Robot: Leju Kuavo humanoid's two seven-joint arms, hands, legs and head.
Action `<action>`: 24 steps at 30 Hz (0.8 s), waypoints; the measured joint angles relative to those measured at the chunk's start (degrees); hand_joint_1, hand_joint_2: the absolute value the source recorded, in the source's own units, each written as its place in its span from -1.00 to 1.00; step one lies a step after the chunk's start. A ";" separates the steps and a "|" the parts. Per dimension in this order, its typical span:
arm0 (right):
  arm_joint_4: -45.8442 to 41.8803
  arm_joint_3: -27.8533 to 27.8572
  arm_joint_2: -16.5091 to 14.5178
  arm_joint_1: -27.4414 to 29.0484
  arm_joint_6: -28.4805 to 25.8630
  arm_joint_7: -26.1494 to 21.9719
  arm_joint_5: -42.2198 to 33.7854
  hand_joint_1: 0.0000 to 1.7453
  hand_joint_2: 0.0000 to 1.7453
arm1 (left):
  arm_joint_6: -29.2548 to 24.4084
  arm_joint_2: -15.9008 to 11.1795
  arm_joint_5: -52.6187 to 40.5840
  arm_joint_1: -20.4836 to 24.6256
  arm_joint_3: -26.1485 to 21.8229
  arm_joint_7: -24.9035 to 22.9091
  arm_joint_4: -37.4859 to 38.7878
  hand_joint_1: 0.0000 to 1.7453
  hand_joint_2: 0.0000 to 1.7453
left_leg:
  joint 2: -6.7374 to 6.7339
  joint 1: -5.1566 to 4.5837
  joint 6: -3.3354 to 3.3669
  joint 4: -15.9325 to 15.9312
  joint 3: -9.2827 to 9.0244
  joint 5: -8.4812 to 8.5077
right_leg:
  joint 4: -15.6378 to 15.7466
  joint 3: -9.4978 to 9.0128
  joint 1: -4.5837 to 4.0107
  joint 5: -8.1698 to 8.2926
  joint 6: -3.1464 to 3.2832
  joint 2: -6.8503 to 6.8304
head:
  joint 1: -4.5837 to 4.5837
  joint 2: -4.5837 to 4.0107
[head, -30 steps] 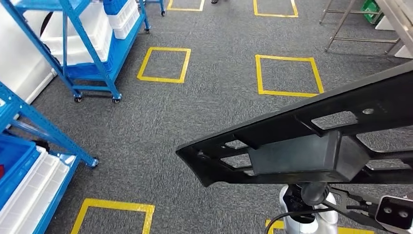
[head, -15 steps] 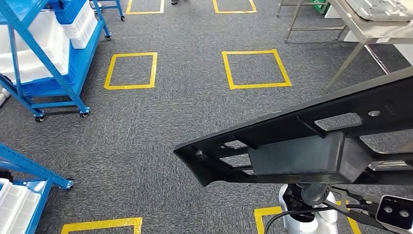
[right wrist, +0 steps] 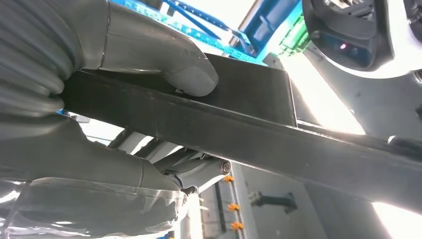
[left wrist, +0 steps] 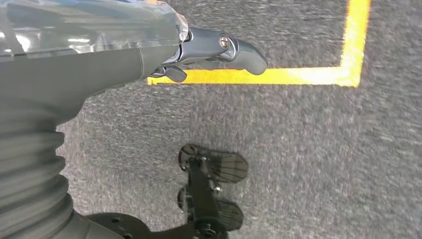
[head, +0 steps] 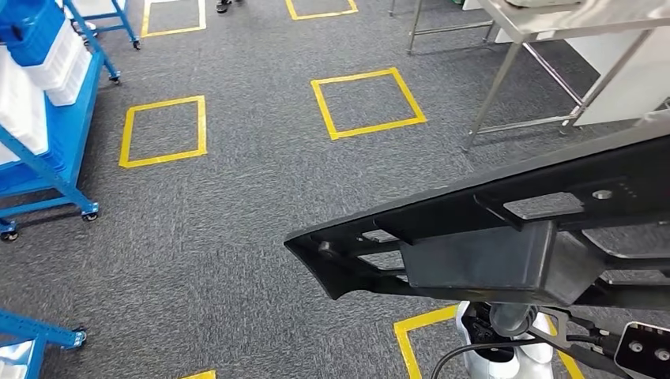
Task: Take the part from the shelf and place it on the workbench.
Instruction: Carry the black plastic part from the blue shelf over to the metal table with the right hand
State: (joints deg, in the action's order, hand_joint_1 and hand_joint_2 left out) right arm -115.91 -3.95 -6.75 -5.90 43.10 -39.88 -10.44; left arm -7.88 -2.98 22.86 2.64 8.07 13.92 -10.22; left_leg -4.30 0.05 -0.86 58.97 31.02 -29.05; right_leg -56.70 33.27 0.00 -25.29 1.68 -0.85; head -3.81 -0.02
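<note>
Where the head view looks down on grey carpet, we see the long black part (head: 490, 237) carried low in front, its long axis running from a tapered end at centre toward the right edge, rising slightly; the metal workbench (head: 553, 20) stands beyond. In the left wrist view our left hand (left wrist: 199, 50) holds nothing, fingers loosely extended. In the right wrist view our right hand (right wrist: 124, 99) grips the part (right wrist: 298, 144), thumb pressed on top.
</note>
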 joint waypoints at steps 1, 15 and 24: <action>0.05 -0.01 0.02 -0.18 0.33 0.00 -0.02 1.00 1.00 | -0.04 0.00 0.01 -0.05 -0.01 0.01 -0.01 -1.00 1.00 | 1.65 0.15 -0.20 2.90 1.25 -1.71 | 0.19 -0.15 0.18 0.14 0.21 0.55 | -0.01 0.00; 1.67 -2.16 0.86 -2.10 -4.39 0.04 -0.94 1.00 1.00 | 0.28 -0.27 -0.15 0.29 -0.02 0.16 -0.01 -1.00 1.00 | 5.43 1.15 1.11 -1.89 0.28 2.63 | -2.64 1.68 0.30 -1.04 -2.26 6.98 | 0.00 0.00; 2.55 -3.02 1.40 -2.13 -4.10 0.03 -0.99 1.00 1.00 | -0.03 -0.41 -0.04 -0.16 -0.04 -0.31 -0.01 -1.00 1.00 | -0.63 0.43 1.39 -2.05 -0.13 2.11 | -5.76 2.67 -0.05 -1.63 -2.19 -1.96 | 0.01 0.00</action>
State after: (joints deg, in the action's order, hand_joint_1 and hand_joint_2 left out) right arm -113.36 -6.97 -5.35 -8.04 38.99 -39.85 -11.43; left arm -7.91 -3.39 22.82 2.47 8.02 13.61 -10.23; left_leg -4.93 0.48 0.53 56.92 30.89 -26.94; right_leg -62.45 35.94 -0.05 -26.92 -0.51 -2.81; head -3.80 -0.02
